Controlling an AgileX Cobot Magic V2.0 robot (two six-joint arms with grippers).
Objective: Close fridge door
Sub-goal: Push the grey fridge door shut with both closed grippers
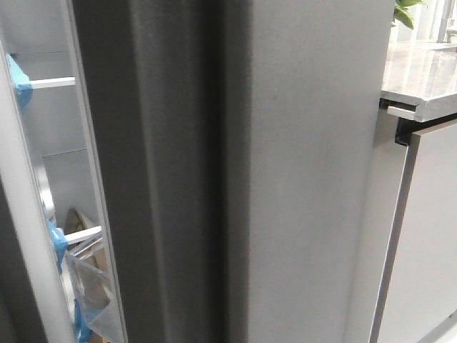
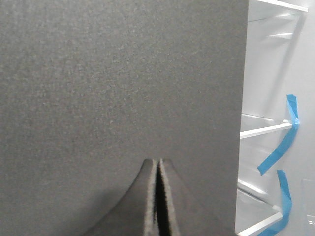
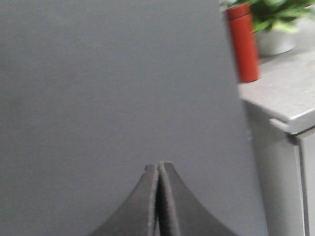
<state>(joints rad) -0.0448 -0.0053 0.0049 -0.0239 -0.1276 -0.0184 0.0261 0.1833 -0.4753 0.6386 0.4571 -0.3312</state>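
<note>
The fridge door (image 1: 285, 171) is a tall dark grey matte panel that fills most of the front view, with a shadowed vertical groove (image 1: 207, 179) on its thick edge. It stands ajar, and the white fridge inside (image 1: 57, 143) shows at its left. My left gripper (image 2: 158, 161) is shut and empty, its tips close against the door's face (image 2: 118, 78). My right gripper (image 3: 158, 164) is shut and empty, its tips close against the door panel (image 3: 113, 83). Neither gripper shows in the front view.
Inside the fridge are white shelves (image 2: 263, 130), blue tape strips (image 2: 280, 147) and a clear bag (image 1: 89, 279). Right of the door stand a marble-grey counter (image 1: 421, 71) over pale cabinet fronts (image 1: 428, 236), a red bottle (image 3: 242, 42) and a potted plant (image 3: 273, 19).
</note>
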